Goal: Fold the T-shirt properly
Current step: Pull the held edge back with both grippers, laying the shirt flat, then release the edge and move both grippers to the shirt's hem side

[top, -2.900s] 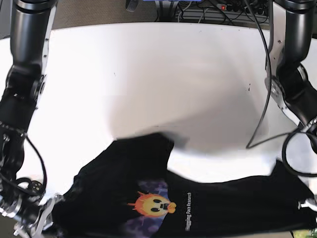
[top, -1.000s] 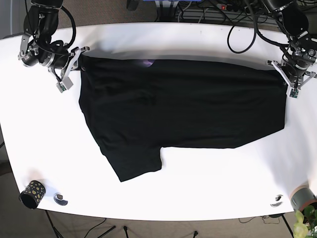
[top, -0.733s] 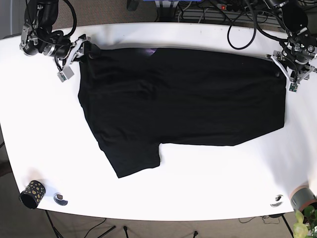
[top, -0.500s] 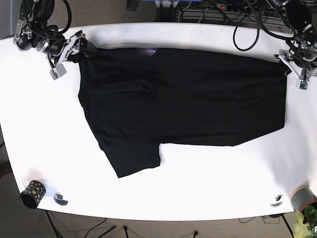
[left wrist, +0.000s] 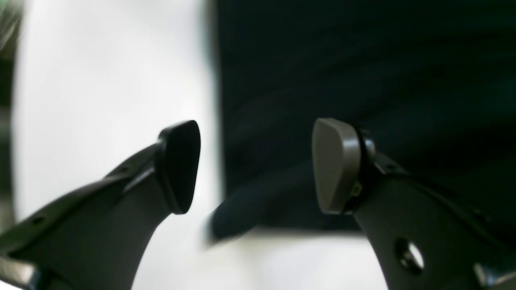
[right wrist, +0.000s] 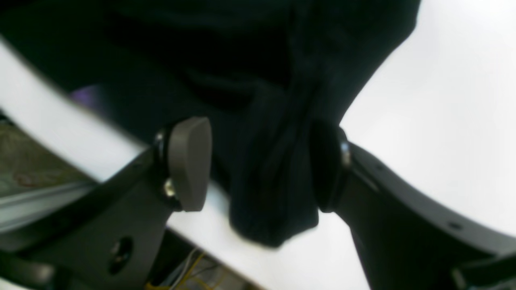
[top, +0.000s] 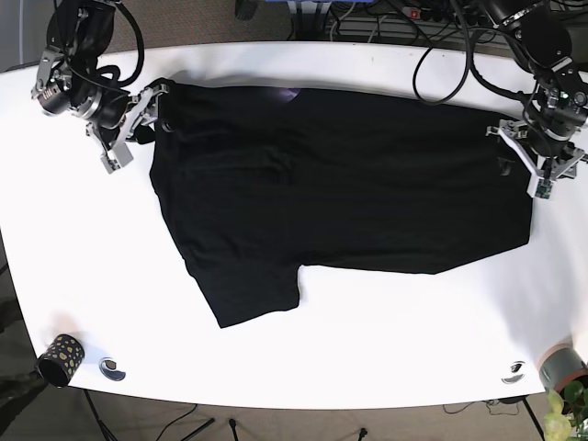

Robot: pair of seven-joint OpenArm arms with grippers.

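Note:
A black T-shirt (top: 340, 184) lies spread flat on the white table (top: 395, 349), with one sleeve pointing to the front left. My left gripper (top: 522, 163) is at the shirt's right edge. In the left wrist view it (left wrist: 256, 165) is open and straddles the shirt's edge and corner (left wrist: 363, 60). My right gripper (top: 138, 124) is at the shirt's back left corner. In the right wrist view it (right wrist: 258, 165) is open, and a bunched fold of the black fabric (right wrist: 274, 209) lies between its fingers.
A black cup with yellow dots (top: 60, 358) and a small round object (top: 113, 369) sit at the front left corner. Another small object (top: 514, 372) and a grey pot with a plant (top: 562, 369) are at the front right. Cables (top: 386, 18) run behind the table's back edge.
Both grippers have let go of the shirt and lifted off it. The left one moved forward above the right edge. The right one opened and rose from the back left corner, which shifted slightly.

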